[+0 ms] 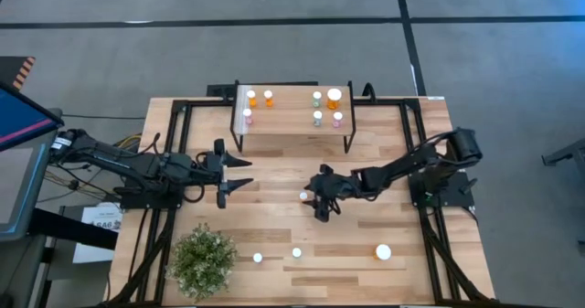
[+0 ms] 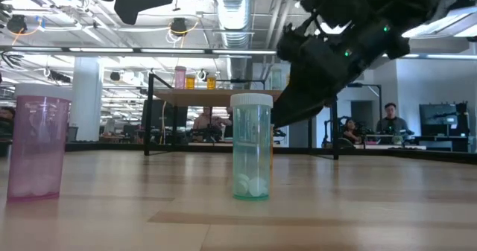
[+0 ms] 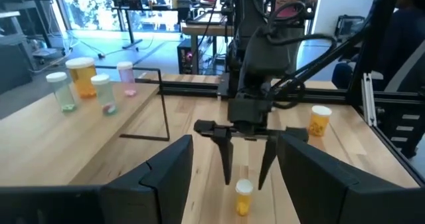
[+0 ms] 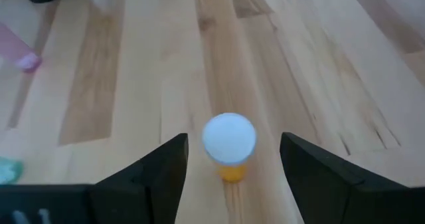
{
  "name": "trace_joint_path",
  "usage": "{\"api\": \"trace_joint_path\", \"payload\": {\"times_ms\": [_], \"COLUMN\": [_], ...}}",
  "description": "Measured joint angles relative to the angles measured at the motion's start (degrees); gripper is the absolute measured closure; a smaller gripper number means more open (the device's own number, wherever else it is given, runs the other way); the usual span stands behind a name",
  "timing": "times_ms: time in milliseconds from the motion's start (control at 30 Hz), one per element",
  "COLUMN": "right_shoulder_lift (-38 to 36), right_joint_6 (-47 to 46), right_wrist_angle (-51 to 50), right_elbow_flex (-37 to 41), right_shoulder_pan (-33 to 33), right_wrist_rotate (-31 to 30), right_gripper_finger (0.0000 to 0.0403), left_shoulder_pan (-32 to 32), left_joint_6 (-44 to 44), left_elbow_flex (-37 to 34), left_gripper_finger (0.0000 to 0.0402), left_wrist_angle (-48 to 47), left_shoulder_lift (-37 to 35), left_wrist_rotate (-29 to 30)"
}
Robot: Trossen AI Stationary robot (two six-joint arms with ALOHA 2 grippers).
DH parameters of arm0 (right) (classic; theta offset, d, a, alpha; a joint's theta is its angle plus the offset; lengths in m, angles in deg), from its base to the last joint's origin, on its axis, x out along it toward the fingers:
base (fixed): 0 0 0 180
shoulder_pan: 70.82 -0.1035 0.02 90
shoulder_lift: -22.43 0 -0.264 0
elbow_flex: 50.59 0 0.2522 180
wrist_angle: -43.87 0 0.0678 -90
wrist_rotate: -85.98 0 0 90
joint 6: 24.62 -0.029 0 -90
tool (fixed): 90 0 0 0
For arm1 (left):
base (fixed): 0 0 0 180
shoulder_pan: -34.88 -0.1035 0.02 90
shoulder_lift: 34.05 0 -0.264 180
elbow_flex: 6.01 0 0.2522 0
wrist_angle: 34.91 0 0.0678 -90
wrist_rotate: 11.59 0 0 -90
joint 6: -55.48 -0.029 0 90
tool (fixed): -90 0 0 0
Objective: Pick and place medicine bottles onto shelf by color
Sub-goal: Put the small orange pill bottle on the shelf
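Hovering over the middle of the tabletop, the right hand has its fingers spread apart on either side of a small orange medicine bottle with a white cap, which stands upright on the wood between them, not gripped. The left hand waits on the left side, fingers apart and holding nothing. The shelf at the far edge carries seven bottles. Three more bottles stand near the front edge, beside a bushy green plant.
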Motion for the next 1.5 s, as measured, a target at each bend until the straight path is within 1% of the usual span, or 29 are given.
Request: {"api": "trace_joint_path", "payload": {"times_ms": [200, 300, 433, 767, 867, 1000, 1167, 1233, 1300, 1367, 1433, 1500], "right_shoulder_lift": [2.2, 2.3, 2.3, 2.3, 2.3, 2.3, 1.6, 1.4, 0.1, 0.0, -1.3, -1.5], "right_joint_6": [0.0, 0.0, 0.5, 0.8, 0.8, 1.0, 3.7, 5.1, 6.8, 8.7, 10.6, 12.7], "right_wrist_angle": [1.9, 1.7, 2.0, 4.5, 5.6, 5.5, 4.4, 3.1, -0.8, -3.3, -8.9, -12.1], "right_elbow_flex": [0.0, 0.0, 0.0, 0.0, 0.0, -0.9, -4.8, -7.4, -9.9, -13.8, -17.4, -22.0], "right_shoulder_pan": [1.0, 1.0, 0.9, 0.9, 0.9, 1.4, 2.1, 2.8, 3.8, 5.1, 6.6, 8.4], "right_wrist_rotate": [0.1, 0.1, 0.1, 1.7, 1.8, 3.5, 6.0, 6.4, 6.7, 6.7, 6.7, 6.7], "right_gripper_finger": [0.0141, 0.015, 0.0176, 0.0264, 0.0278, 0.0276, 0.0262, 0.026, 0.026, 0.0262, 0.0265, 0.0265], "left_shoulder_pan": [0.0, 0.0, 0.0, 0.0, 0.0, 0.0, 0.0, 0.0, 0.0, 0.0, 0.0, 0.0], "left_joint_6": [1.0, 1.2, 1.2, 1.1, 1.1, 1.2, 1.3, 1.3, 1.3, 1.4, 1.4, 1.4], "left_elbow_flex": [0.0, 0.0, 0.0, 0.0, 0.0, 0.0, 0.0, 0.0, 0.0, 0.1, 0.1, 0.1], "left_gripper_finger": [0.0195, 0.0195, 0.0195, 0.0195, 0.0195, 0.0195, 0.0195, 0.0195, 0.0195, 0.0195, 0.0195, 0.0195], "left_wrist_angle": [0.0, 0.0, 0.0, -0.1, -0.1, -0.1, -0.1, -0.1, -0.1, -0.1, 0.0, -0.1], "left_shoulder_lift": [0.0, 0.0, 0.0, 0.0, 0.0, 0.0, 0.0, 0.0, 0.0, 0.0, 0.0, 0.0], "left_wrist_rotate": [0.0, 0.0, 0.0, 0.0, 0.0, 0.0, 0.0, 0.1, 0.1, 0.1, 0.1, 0.1]}}
